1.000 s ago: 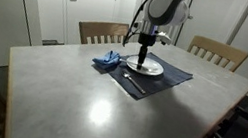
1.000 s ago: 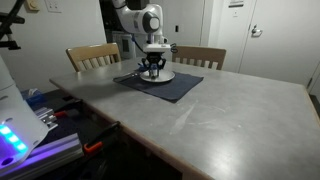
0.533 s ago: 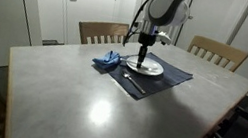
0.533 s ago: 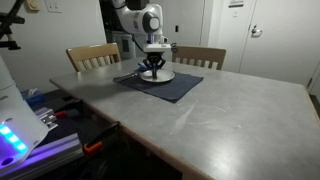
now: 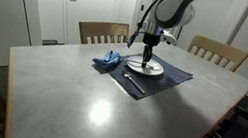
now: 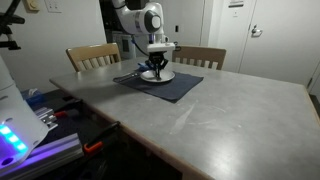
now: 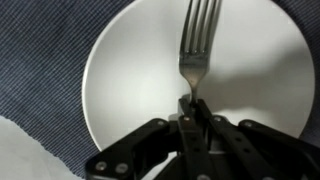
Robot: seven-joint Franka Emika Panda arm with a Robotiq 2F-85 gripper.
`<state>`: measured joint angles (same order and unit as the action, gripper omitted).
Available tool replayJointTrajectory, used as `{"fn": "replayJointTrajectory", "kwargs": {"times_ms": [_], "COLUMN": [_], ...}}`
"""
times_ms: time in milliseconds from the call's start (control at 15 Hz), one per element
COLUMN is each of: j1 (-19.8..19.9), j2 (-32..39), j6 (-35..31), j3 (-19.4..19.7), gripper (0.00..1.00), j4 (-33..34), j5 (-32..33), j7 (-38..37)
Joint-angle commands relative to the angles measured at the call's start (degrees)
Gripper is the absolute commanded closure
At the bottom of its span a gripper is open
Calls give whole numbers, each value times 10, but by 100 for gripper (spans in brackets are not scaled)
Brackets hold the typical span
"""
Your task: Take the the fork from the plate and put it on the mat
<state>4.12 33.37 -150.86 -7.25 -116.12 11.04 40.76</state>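
A silver fork [image 7: 196, 45] lies over the white plate [image 7: 120, 80], tines pointing up in the wrist view. My gripper [image 7: 190, 108] is shut on the fork's handle. The plate rests on a dark blue mat [image 7: 30, 60]. In both exterior views the gripper [image 5: 146, 62] [image 6: 155, 72] hangs straight down onto the plate [image 5: 152, 71] [image 6: 165, 76] on the mat [image 5: 167, 83] [image 6: 170, 88]. The fork itself is too small to make out in the exterior views.
A blue cloth [image 5: 106, 60] lies at the mat's edge beside the plate. A silver utensil [image 5: 133, 82] lies on the mat near its front. Wooden chairs [image 5: 103, 32] [image 5: 218, 52] stand behind the grey table [image 5: 88, 104].
The gripper has shifted slightly sideways over the plate. Only the fork has moved with it.
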Motion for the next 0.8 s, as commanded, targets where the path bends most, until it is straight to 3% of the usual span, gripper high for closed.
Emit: {"fn": "replayJointTrajectory", "kwargs": {"times_ms": [0,267,467,533,733], "j1": [26,57,54,44,44], "j2": [-29,-50,-64,-40,-49], "j6": [-48,-73,-71,-61,-61], "j3": [-4,-20,-11,-5,-5], "gripper": [97,97,97,90,90], "j4": [-36,-46,-47,-23,-26], "j5": [-5,-22,-26,-18,-20], "j7": [18,33,13,11,9]}}
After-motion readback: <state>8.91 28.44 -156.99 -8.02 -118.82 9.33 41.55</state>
